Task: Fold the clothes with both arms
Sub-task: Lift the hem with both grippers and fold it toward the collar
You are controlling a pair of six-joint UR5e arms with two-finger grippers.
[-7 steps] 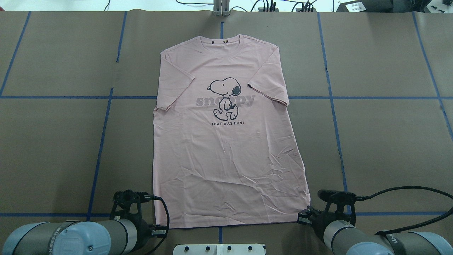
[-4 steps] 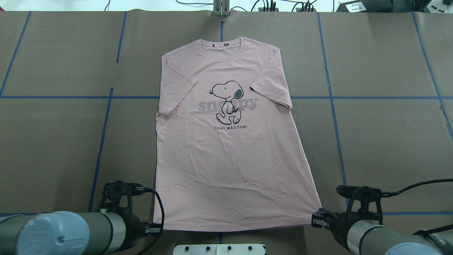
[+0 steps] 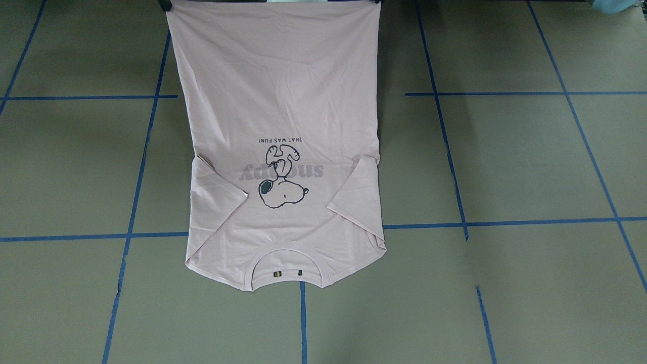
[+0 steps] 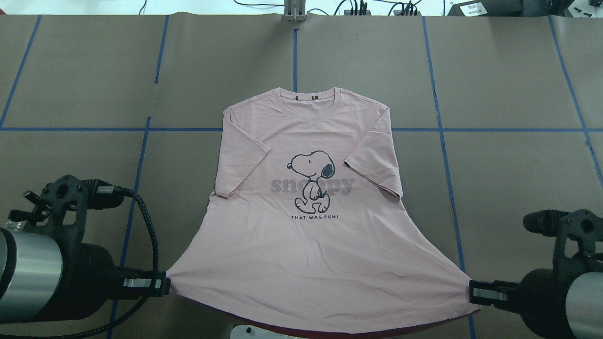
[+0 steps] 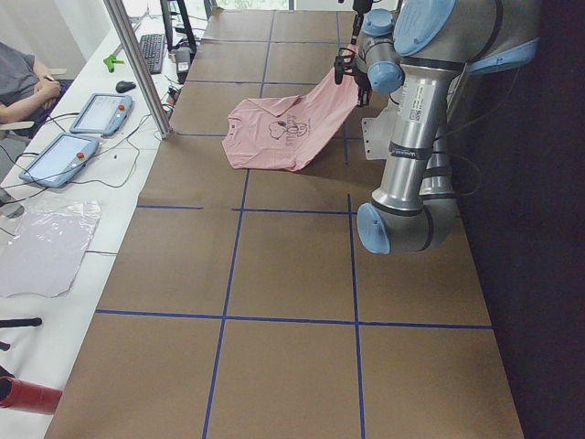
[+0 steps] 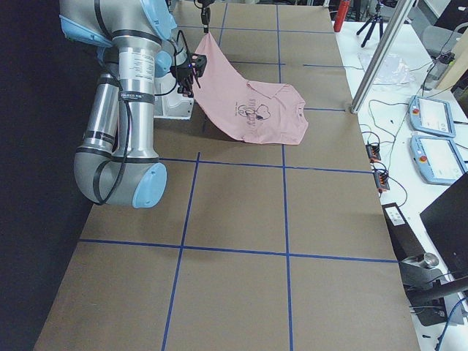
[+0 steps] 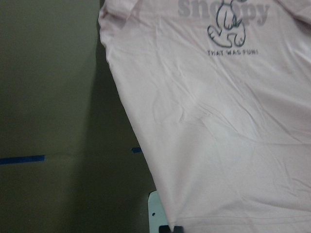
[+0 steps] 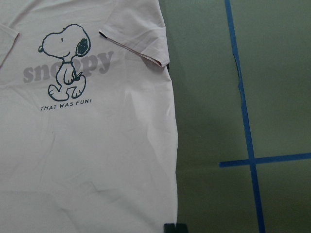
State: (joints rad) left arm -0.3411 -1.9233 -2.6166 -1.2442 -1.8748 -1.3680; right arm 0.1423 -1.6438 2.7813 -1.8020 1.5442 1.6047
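Overhead exterior, nearest first: the left arm [image 4: 42, 278] and right arm [image 4: 560, 296] each have jaws clamped on a hem corner of the T-shirt [image 4: 311, 254], holding it raised and taut. Farther off, the collar end rests on the surface [image 4: 509, 70]. I'd say it's the first fold; next, carry the hem evenly toward the collar.

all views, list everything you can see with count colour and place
T-shirt: one, pale pink with black dog print, table centre, collar flat, hem lifted
table: one, brown, under everything
tape lines: several, blue, grid on the table
tablets: two, white-framed, side bench in exterior left view
plastic bag: one, clear, same bench
person: one, grey top, beside that bench
arms: two, grey with light blue caps, either side of the hem
left tool: one, black, shut on hem's left corner
right tool: one, black, shut on hem's right corner
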